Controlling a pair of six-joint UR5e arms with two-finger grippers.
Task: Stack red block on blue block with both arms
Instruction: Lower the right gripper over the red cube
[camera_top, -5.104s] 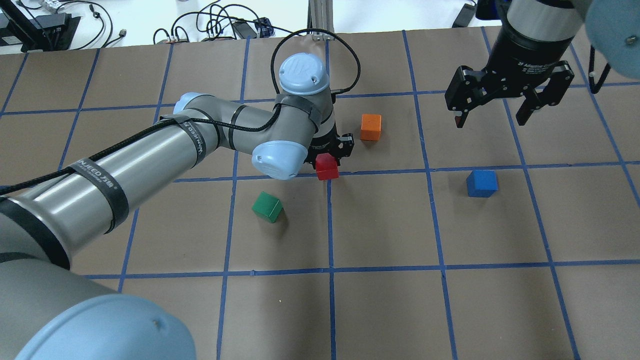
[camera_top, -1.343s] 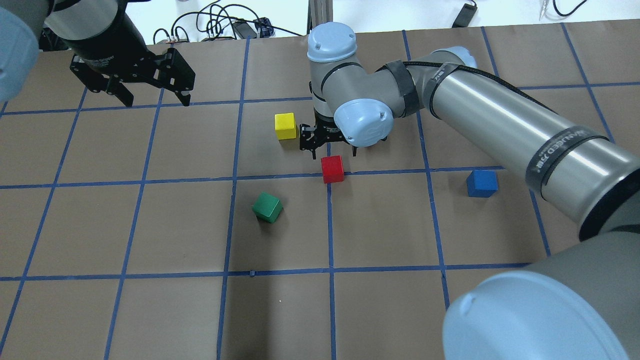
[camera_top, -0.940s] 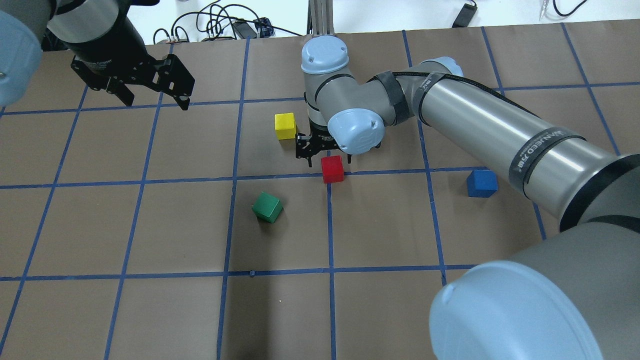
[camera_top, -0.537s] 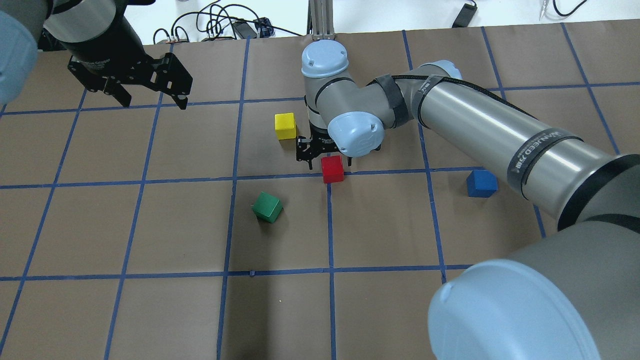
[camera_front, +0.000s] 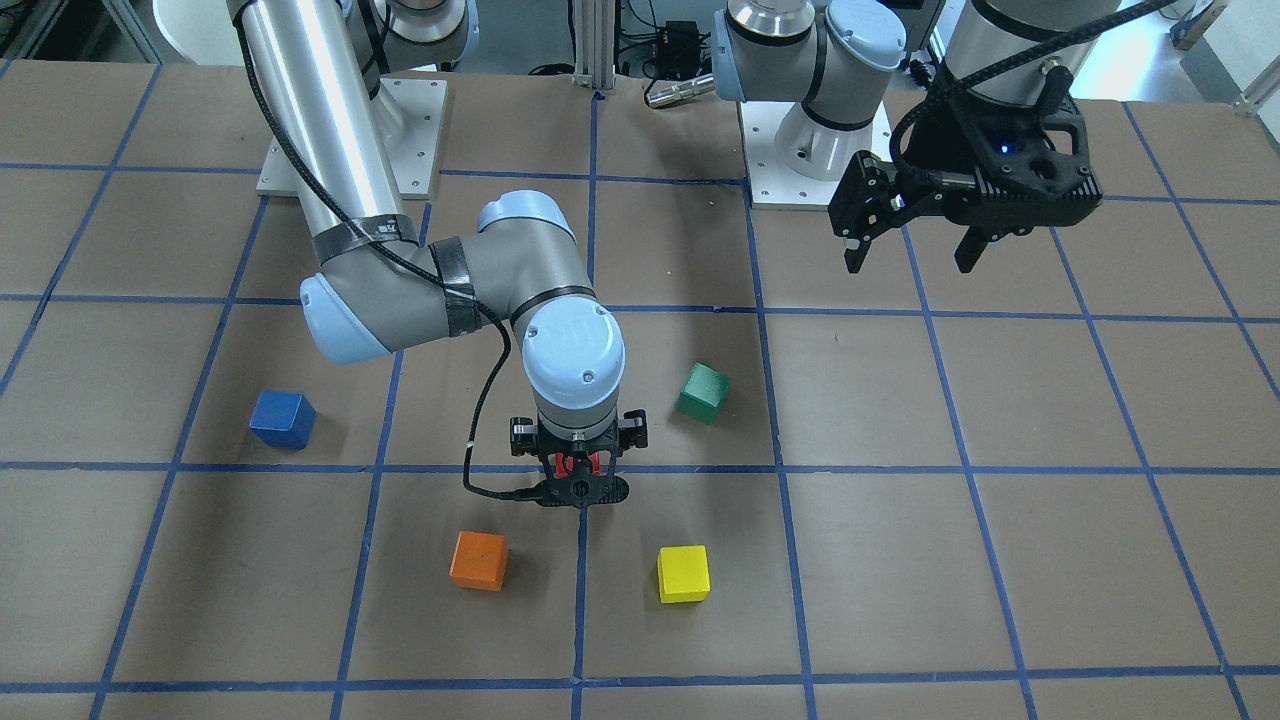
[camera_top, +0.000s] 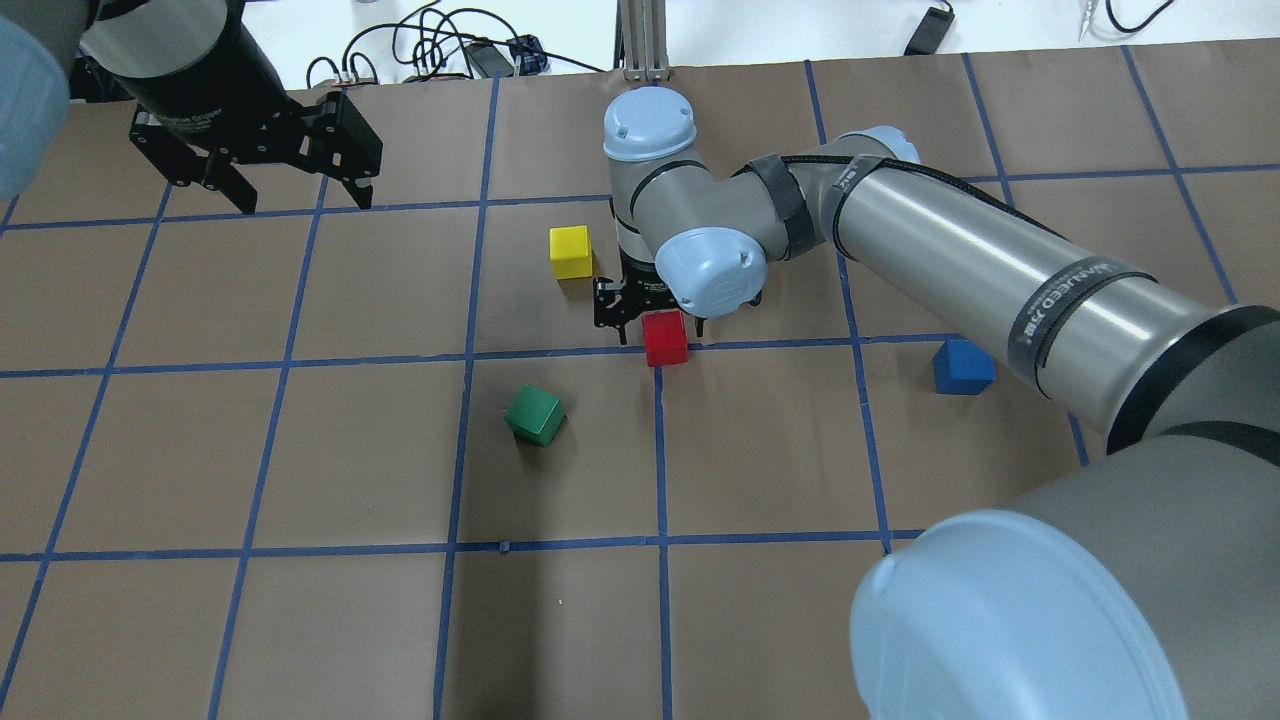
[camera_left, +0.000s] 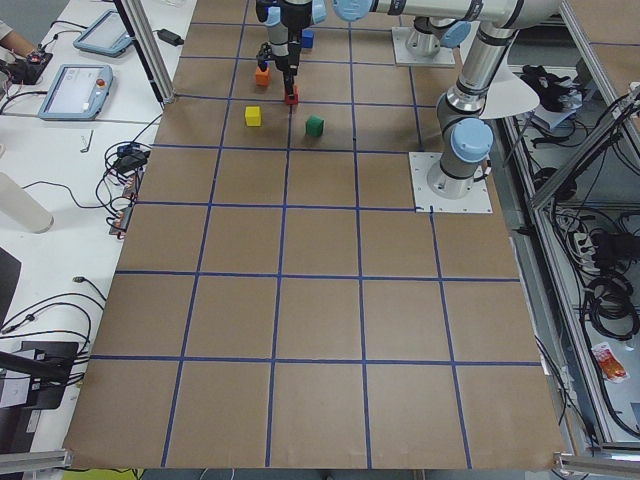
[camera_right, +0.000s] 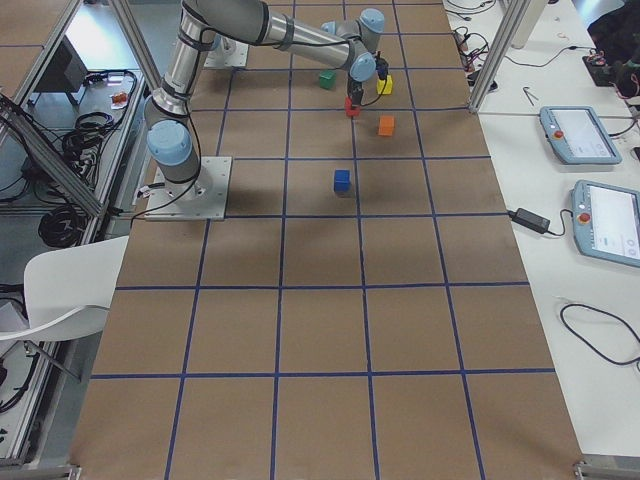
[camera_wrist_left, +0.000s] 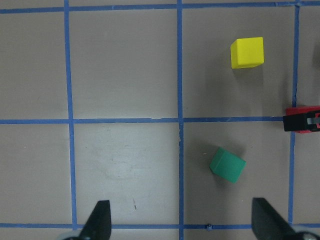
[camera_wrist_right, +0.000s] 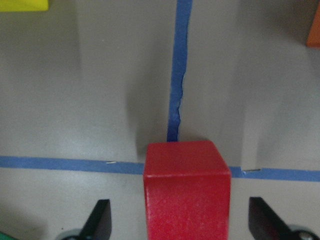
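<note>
The overhead view shows the right gripper (camera_top: 658, 322) low at the red block (camera_top: 665, 338), but the arm's wrist covers most of the fingers there. The right wrist view makes it plain: the red block (camera_wrist_right: 187, 185) stands on the table (camera_top: 300, 450) where two blue tape lines meet, between two fingers (camera_wrist_right: 98, 220) spread wide, with a clear gap of bare table on each side. The jaws stand wide apart and grip nothing. They straddle the block without touching it.

From the front-facing camera only a sliver of red shows inside the right gripper (camera_front: 578, 468). That view also shows an orange block (camera_front: 479, 560) near the gripper, which the right arm hides in the overhead view.

The blue block (camera_top: 963, 366) sits alone on the table, well apart to the right of the red one in the overhead view, partly tucked under the arm's forearm. The front-facing view shows the whole of it (camera_front: 282, 418).

The left gripper (camera_top: 300, 195) hangs high over the far left of the table, its jaws wide apart and empty. Its wrist view looks straight down on a yellow block (camera_wrist_left: 247, 52), a green block (camera_wrist_left: 227, 164) turned askew to the tape grid, and the edge of the red block with a black finger of the right gripper across it.
</note>
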